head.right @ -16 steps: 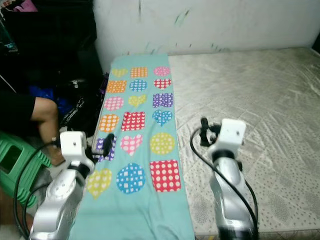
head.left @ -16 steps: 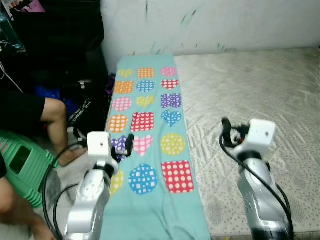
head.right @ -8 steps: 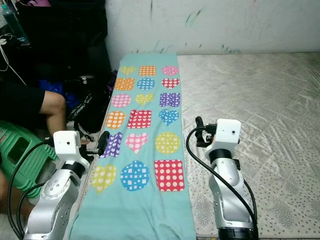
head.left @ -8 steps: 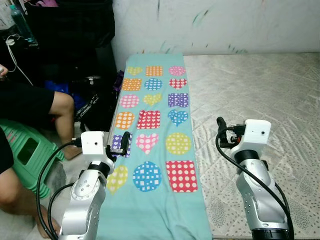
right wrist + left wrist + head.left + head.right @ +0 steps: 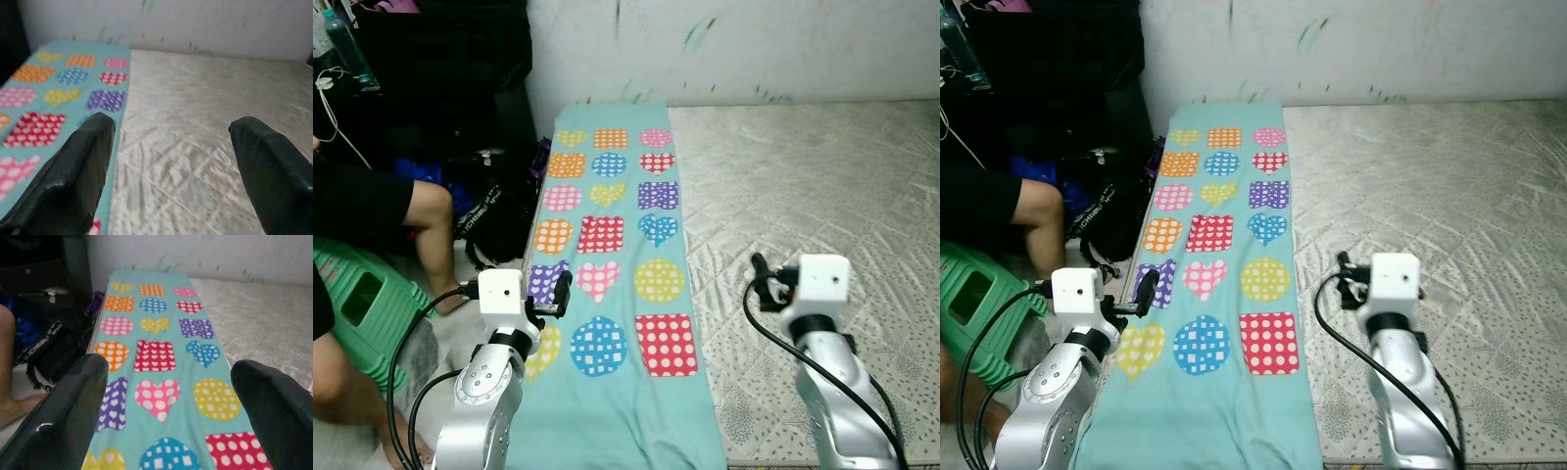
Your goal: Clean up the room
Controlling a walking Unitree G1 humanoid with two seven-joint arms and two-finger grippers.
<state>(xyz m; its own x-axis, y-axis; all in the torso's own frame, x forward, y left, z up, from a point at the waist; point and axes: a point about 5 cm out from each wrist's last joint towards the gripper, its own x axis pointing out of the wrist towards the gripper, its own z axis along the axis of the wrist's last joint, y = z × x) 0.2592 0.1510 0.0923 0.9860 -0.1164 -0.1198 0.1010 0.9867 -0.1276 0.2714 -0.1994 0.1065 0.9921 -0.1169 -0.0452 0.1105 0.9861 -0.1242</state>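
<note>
Our right gripper (image 5: 762, 277) sits lower than before; both it and our left gripper (image 5: 166, 382) gape empty, the right over bare mattress, the left over the patterned blanket (image 5: 607, 235).

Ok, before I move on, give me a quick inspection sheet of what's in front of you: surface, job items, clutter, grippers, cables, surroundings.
Surface: pale quilted mattress, bare on the robot's right side.
Job's things: teal blanket with coloured dotted shapes, spread flat along the mattress's left edge up to the wall.
Clutter: black bag on the floor beside the blanket; nothing seen on the mattress itself.
Grippers: left gripper over the blanket's near left edge, fingers apart, holding nothing; right gripper over bare mattress, fingers apart, holding nothing.
Cables: black cable loops along both arms.
Surroundings: marked white wall; a seated person's leg and a green stool at left.
</note>
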